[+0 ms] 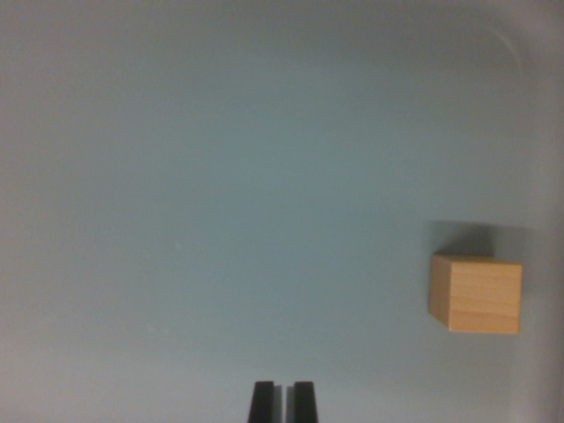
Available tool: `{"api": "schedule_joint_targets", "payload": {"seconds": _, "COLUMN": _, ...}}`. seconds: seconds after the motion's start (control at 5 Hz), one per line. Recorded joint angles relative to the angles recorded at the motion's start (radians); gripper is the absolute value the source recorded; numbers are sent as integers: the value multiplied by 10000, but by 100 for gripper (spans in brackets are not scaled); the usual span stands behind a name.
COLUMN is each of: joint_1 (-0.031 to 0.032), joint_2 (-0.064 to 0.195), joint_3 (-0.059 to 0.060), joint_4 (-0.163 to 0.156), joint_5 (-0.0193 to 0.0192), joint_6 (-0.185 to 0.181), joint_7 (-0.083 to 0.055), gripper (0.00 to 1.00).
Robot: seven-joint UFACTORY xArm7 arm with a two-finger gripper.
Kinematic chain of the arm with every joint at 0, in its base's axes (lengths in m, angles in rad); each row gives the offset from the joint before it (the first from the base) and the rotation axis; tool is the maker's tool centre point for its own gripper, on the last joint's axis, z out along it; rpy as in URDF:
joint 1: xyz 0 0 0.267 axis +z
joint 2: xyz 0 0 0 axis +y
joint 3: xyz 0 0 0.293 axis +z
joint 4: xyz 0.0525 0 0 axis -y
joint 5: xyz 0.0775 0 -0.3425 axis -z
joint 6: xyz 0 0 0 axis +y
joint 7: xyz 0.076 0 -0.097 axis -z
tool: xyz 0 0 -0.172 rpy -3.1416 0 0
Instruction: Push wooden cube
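Cube off to your three o'clock.
Your gripper (283, 401) sits at six o'clock, fingers nearly together, holding nothing; wooden cube (476, 294) well apart on grey surface (220, 194).

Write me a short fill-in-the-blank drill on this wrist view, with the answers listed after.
1. The wooden cube sits toward the wrist view's ____ side.
2. The gripper shows at the ____ edge of the picture, with only a thin gap between its fingertips.
3. The gripper and the cube are ____, not touching.
4. The cube rests on a plain ____ surface.

Missing words: right; bottom; apart; grey
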Motion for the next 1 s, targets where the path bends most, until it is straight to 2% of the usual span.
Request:
{"api": "schedule_joint_targets", "payload": {"seconds": 0.2, "joint_1": -102, "joint_2": 87, "joint_3": -94, "joint_4": -352, "joint_5": 7, "joint_6": -431, "joint_7": -154, "gripper": 0}}
{"api": "schedule_joint_targets", "payload": {"seconds": 0.4, "joint_1": -102, "joint_2": 87, "joint_3": -94, "joint_4": -352, "joint_5": 7, "joint_6": -431, "joint_7": -154, "gripper": 0}}
{"api": "schedule_joint_targets", "payload": {"seconds": 0.6, "joint_1": -210, "joint_2": 180, "joint_3": -195, "joint_4": -725, "joint_5": 14, "joint_6": -889, "joint_7": -318, "gripper": 0}}
{"api": "schedule_joint_targets", "payload": {"seconds": 0.8, "joint_1": -210, "joint_2": 180, "joint_3": -195, "joint_4": -725, "joint_5": 14, "joint_6": -889, "joint_7": -318, "gripper": 0}}
{"api": "schedule_joint_targets", "payload": {"seconds": 1.0, "joint_1": -321, "joint_2": 276, "joint_3": -299, "joint_4": -1112, "joint_5": 21, "joint_6": -1364, "joint_7": -488, "gripper": 0}}
